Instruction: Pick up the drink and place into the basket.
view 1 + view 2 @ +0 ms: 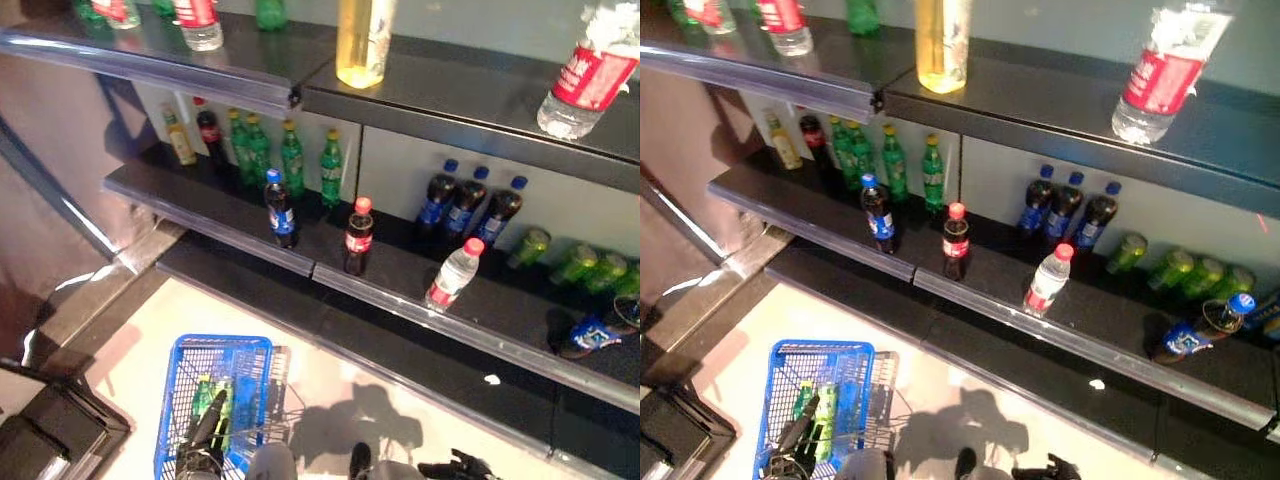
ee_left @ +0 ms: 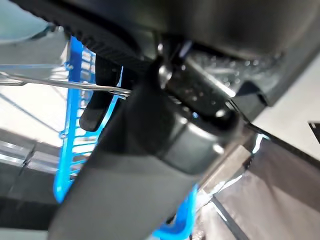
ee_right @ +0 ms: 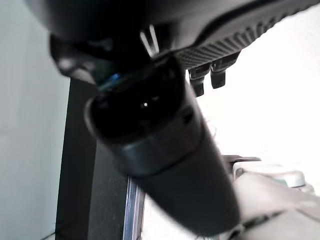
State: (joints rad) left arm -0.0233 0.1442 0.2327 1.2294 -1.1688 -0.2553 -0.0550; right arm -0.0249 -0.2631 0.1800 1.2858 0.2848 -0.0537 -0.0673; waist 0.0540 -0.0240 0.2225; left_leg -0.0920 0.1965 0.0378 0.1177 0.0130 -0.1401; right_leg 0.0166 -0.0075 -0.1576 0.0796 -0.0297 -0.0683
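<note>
our left hand (image 1: 205, 440) is curled round the wire handle (image 2: 60, 82) of the blue basket (image 1: 180, 385) on the pale floor (image 1: 340, 385) — green drinks (image 1: 215, 400) lie inside; our right hand (image 1: 455, 467) hangs low, fingers hard to read — we cannot tell; more bottles stand on the dark shelf (image 1: 400, 270) beyond

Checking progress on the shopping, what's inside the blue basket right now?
The blue wire basket on the floor holds a green drink bottle. The robot's left hand covers part of its contents, so anything beneath stays hidden.
</note>
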